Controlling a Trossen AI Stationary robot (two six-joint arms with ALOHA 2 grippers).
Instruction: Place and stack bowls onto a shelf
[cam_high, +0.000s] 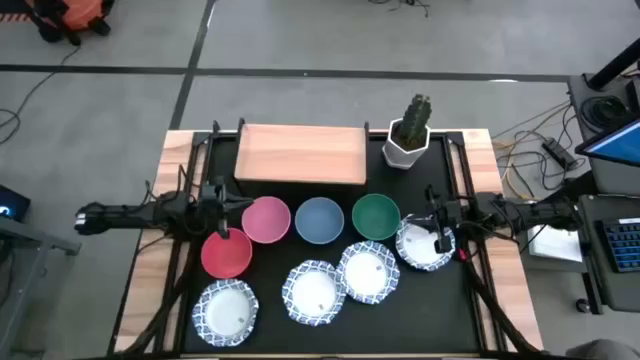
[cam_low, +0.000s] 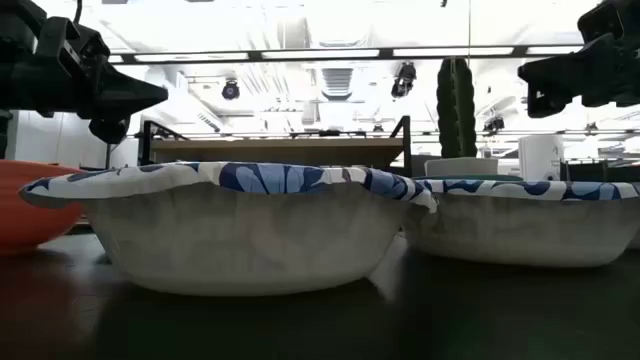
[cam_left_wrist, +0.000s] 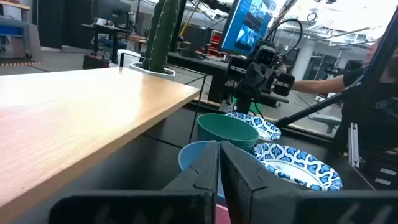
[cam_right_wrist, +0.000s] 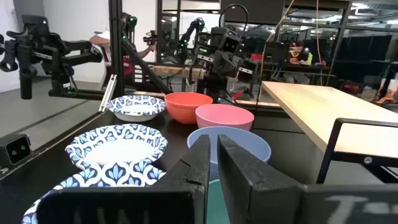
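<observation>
The light-wood shelf stands at the table's far side, its top bare. The pink, blue and green bowls sit in a row in front of it, and the red bowl sits nearer, at the left. Several white blue-rimmed bowls rest on the table along the near side. My left gripper is shut and empty, hovering between the red and pink bowls. My right gripper is shut and empty above the rightmost patterned bowl.
A white faceted pot with a cactus stands at the shelf's right end. The black tabletop has wooden edges on both sides. Black frame bars run beside the shelf. People and other equipment show in the room beyond.
</observation>
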